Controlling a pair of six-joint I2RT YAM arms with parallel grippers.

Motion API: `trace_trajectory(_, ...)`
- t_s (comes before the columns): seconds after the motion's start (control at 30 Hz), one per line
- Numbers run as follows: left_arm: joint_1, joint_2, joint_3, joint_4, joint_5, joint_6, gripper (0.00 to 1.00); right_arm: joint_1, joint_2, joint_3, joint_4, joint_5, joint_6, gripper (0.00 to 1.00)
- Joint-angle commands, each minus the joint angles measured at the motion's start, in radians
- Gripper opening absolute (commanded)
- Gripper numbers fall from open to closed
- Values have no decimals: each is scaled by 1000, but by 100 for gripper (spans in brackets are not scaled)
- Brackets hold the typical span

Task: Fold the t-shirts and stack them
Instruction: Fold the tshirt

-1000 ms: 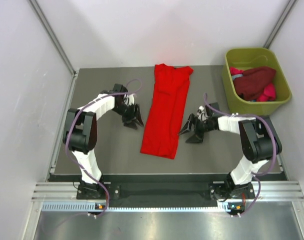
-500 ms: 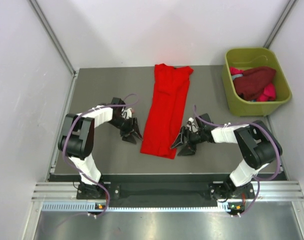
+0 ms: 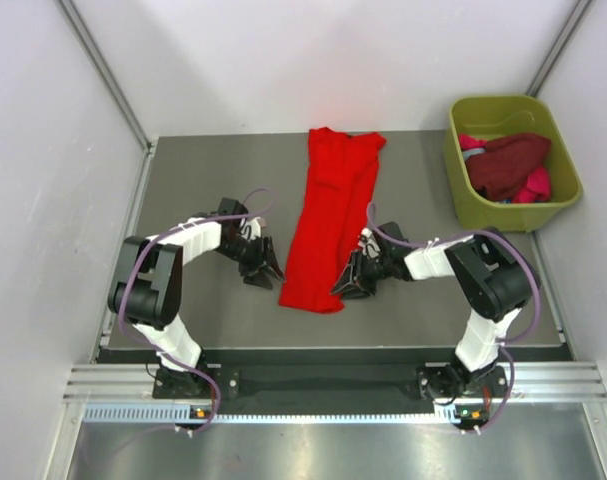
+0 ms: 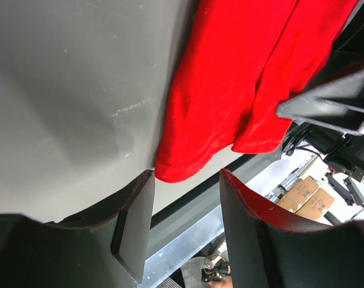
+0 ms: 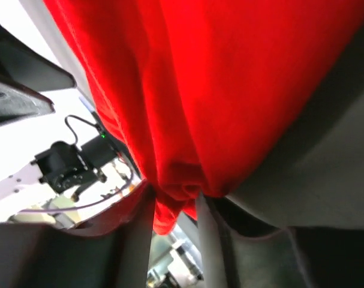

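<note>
Right hand [image 5: 173,195] pinched shut on the near right corner of the bright red t-shirt [image 3: 328,215]. Left hand [image 4: 186,175] half open at the left corner, holding nothing. I see the shirt lying lengthwise mid-desk [image 3: 213,180].

From my top view I cannot count the dark t-shirts [image 3: 505,165] heaped in the tub [image 3: 503,214], the tips of the right gripper [image 3: 341,287] are too small to make out, and both wrist views crop the bright red t-shirt [image 3: 328,215].
</note>
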Motion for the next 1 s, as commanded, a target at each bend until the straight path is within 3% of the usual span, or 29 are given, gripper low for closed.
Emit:
trace_trajectory(0.0,2,-44,-8,32,25,-12,52,21,-12,-27,-36,89,-18,27)
trace_trajectory(0.03,2,-44,-8,31,25,-12,51,21,-24,-44,-54,89,-35,21)
trace_trajectory(0.07,2,-46,-10,31,22,-12,51,21,-38,-49,-106,99,-47,8)
trace_trajectory(0.13,2,-46,-17,31,21,-15,50,13,-87,-76,-152,110,-73,0)
trace_trajectory(0.4,-22,-15,-50,86,45,-64,50,-76,-222,-121,-301,177,-160,0)
trace_trajectory(0.63,-91,3,12,87,45,-70,50,-249,-227,-89,-399,222,-311,0)
trace_trajectory(0.73,-108,-6,7,95,44,-79,51,-269,-234,-87,-410,224,-335,0)
trace_trajectory(0.83,-126,-20,-23,142,50,-116,52,-261,-251,-98,-413,222,-335,23)
trace_trajectory(0.87,-133,-24,-33,152,59,-127,53,-258,-263,-98,-416,214,-337,37)
trace_trajectory(0.97,-159,-21,-53,178,65,-148,54,-246,-285,-101,-448,205,-351,63)
